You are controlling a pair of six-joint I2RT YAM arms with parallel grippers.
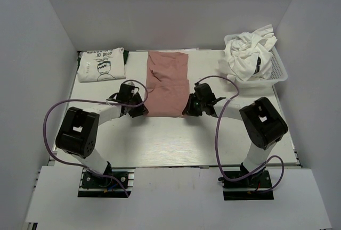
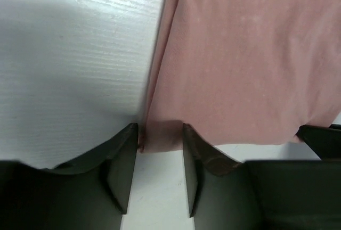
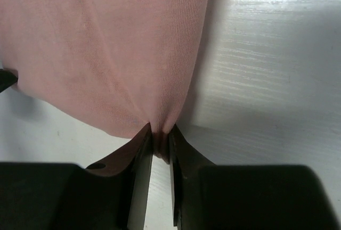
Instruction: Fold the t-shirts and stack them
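- Pink shirt (image 1: pixel 168 81) lay folded on the table (image 1: pixel 160 145), its near edge reaching both sets of jaws.
- Left gripper (image 2: pixel 160 137) was closing its jaws on the near-left corner, and cloth filled the gap between the tips.
- Right gripper (image 3: pixel 160 134) pinched the near-right corner tight, with fabric puckered just ahead of its jaws.
- White printed shirt (image 1: pixel 101 65) sat folded well beyond the left jaws.
- Basket (image 1: pixel 279 70) of white shirts (image 1: pixel 248 51) sat beyond the right jaws.

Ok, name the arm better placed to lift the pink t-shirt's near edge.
Right. The right tool tightly pinches the pink t-shirt at a near corner; the left tool stands wider, fabric only at its tips, grip uncertain.
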